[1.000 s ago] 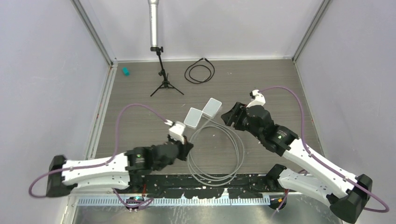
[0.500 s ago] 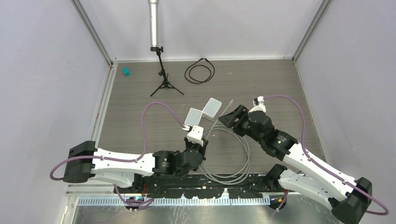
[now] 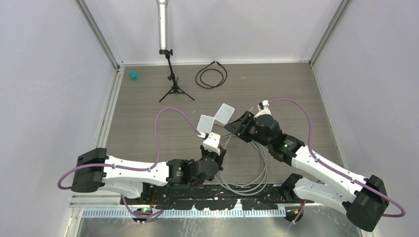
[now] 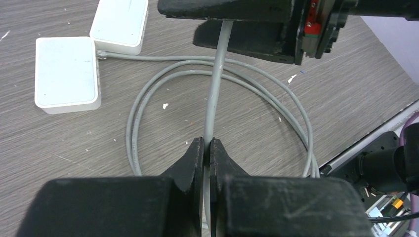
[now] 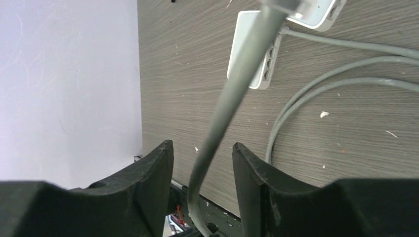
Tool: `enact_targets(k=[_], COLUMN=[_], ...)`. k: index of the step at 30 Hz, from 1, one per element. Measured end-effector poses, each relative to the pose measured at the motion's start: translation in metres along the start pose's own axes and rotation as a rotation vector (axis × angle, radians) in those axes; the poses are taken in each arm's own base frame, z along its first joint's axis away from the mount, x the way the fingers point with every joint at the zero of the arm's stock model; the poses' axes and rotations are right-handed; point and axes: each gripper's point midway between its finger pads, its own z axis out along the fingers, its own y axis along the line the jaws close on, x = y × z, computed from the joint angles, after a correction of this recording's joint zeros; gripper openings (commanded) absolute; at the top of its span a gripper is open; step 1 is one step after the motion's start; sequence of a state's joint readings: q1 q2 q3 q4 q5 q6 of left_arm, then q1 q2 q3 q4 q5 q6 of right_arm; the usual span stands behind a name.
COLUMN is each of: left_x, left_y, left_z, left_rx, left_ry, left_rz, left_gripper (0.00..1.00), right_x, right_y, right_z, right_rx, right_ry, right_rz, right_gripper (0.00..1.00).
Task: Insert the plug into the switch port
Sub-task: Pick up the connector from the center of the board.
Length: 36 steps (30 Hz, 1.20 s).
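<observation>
switches (image 4: 65, 74), cable coil (image 5: 346, 42), tripod (image 3: 174, 89) on table (image 3: 143, 118)

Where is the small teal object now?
In the top view, the small teal object lies far left on the grey table, left of the black tripod stand.

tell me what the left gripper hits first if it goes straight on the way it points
Most likely the right gripper. The left gripper, shut on the cable, points along it straight at that gripper. Depth is unclear, so it might pass under instead.
</observation>
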<state>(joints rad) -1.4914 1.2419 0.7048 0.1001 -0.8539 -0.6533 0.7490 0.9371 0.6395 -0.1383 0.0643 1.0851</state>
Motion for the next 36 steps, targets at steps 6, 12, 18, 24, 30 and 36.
enact_targets(k=[6,12,18,24,30,36], left_x=[-0.001,0.003,-0.010,-0.063,-0.101,-0.112], left_y=[-0.007,-0.010,-0.015,-0.012,0.001,-0.007], left_z=[-0.001,-0.001,-0.021,-0.066,-0.116,-0.141], left_rx=[0.031,0.049,0.134,0.304,0.497,0.641], left_ry=[0.002,0.021,0.055,-0.042,-0.168,-0.209], left_rz=[-0.009,0.003,0.009,-0.074,-0.088,-0.038], left_gripper=[0.00,0.54,0.72,0.73,0.70,0.68], right_x=[0.001,0.001,-0.020,-0.038,-0.005,0.028], right_y=[0.003,0.008,0.029,0.064,0.090,0.103], right_z=[0.005,0.006,-0.012,-0.048,-0.081,-0.111], right_rx=[-0.018,-0.034,-0.075,-0.201,-0.459,-0.737], right_ry=[0.007,0.018,-0.038,-0.085,0.040,0.105], right_rz=[-0.021,-0.079,-0.260,-0.510,-0.721,-0.804], right_gripper=[0.05,0.01,0.01,0.01,0.01,0.01])
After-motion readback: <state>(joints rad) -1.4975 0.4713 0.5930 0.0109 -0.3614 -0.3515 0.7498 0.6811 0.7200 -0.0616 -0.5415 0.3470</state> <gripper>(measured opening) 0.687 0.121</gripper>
